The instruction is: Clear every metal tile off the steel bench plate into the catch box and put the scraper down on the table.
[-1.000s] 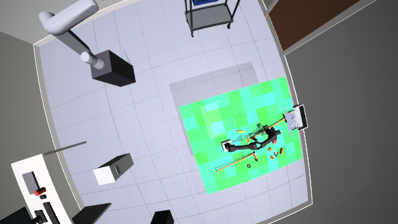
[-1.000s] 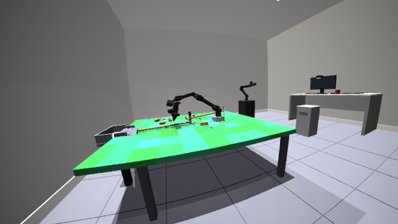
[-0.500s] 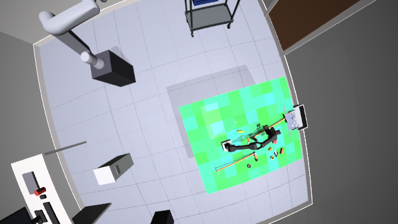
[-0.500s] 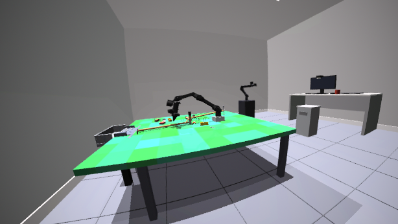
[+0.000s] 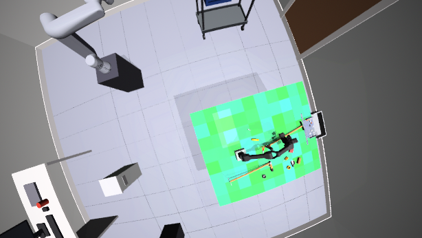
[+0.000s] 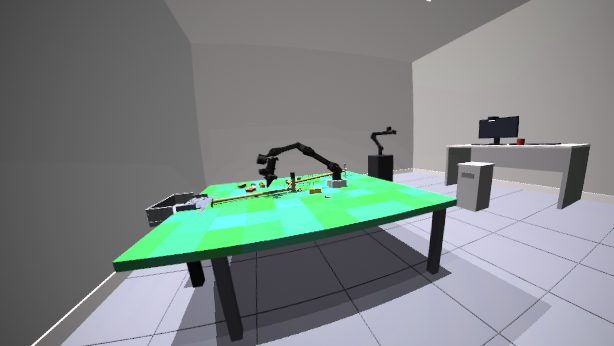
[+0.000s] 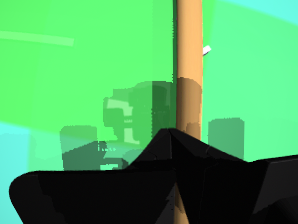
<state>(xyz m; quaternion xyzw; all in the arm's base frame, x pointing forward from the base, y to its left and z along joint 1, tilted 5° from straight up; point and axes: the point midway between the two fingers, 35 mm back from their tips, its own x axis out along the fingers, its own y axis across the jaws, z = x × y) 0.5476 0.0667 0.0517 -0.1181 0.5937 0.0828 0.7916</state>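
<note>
The long scraper (image 5: 293, 130) (image 6: 240, 197) (image 7: 189, 40) has a thin orange shaft that lies along the table toward the steel bench plate (image 5: 306, 131), its dark head at the plate's near edge. Several small pale pieces, seemingly metal tiles, show on the plate; they are too small to count. The catch box (image 5: 322, 124) (image 6: 156, 215) is at the plate's far end; its contents cannot be made out. My gripper (image 5: 282, 136) (image 6: 269, 184) (image 7: 166, 135) is shut and empty. It points down above the shaft, and its fingers hide part of it in the wrist view.
A second orange-shafted tool (image 5: 249, 172) lies on the other side of the arm. A yellow block (image 5: 254, 139) (image 6: 315, 190) lies near the arm's base. A red block (image 5: 291, 150) and several small parts lie beside the arm. The green table (image 5: 213, 165) carries everything.
</note>
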